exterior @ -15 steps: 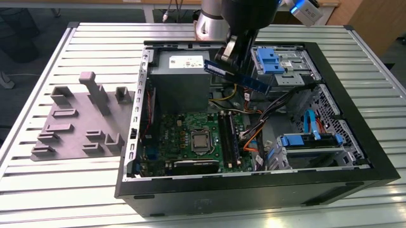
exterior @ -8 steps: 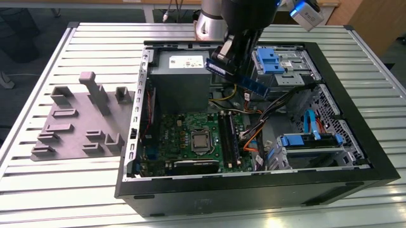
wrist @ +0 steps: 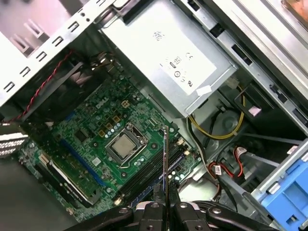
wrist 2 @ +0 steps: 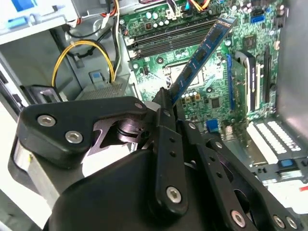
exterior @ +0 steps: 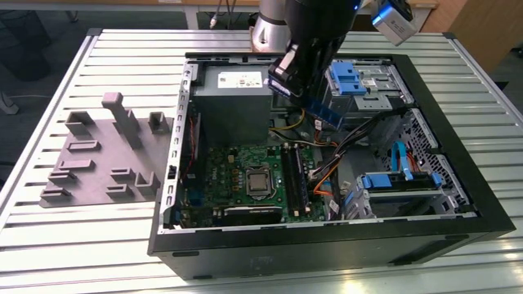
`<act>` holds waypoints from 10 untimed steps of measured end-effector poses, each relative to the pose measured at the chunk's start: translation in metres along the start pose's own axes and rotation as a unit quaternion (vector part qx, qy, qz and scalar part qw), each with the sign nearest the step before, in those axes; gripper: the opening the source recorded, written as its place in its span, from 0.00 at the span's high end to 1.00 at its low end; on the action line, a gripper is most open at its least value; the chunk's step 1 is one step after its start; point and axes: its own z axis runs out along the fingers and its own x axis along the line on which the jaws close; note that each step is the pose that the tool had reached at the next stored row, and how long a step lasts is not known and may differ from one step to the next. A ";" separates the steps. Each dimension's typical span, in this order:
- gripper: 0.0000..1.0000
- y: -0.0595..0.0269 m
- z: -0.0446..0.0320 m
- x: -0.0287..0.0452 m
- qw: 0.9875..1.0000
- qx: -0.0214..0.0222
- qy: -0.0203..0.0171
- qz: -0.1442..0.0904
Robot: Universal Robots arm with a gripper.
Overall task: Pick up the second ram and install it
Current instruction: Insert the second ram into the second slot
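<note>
The claw (wrist 2: 166,103) grips the second ram (wrist 2: 202,55) above the motherboard (wrist: 96,139), its label too blurred to read. Yellow cables (wrist: 219,127) and the power supply (wrist: 163,57) lie close, seemingly apart from it.

no text can be read with certainty. a white label with small dark marks is seen on the power supply (exterior: 231,79) in the exterior view, and grey printed symbols are seen on the same power supply (wrist: 169,60) in the first wrist view, too small to be made out. faint white markings are scattered over the motherboard (wrist: 103,130), likewise illegible.
</note>
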 end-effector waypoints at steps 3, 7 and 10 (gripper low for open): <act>0.86 0.0000 0.0003 0.0000 1.000 0.000 0.000 0.021; 0.86 0.0000 0.0006 0.0000 0.999 0.001 -0.001 0.050; 0.86 0.0000 0.0009 0.0000 0.998 0.001 -0.002 0.071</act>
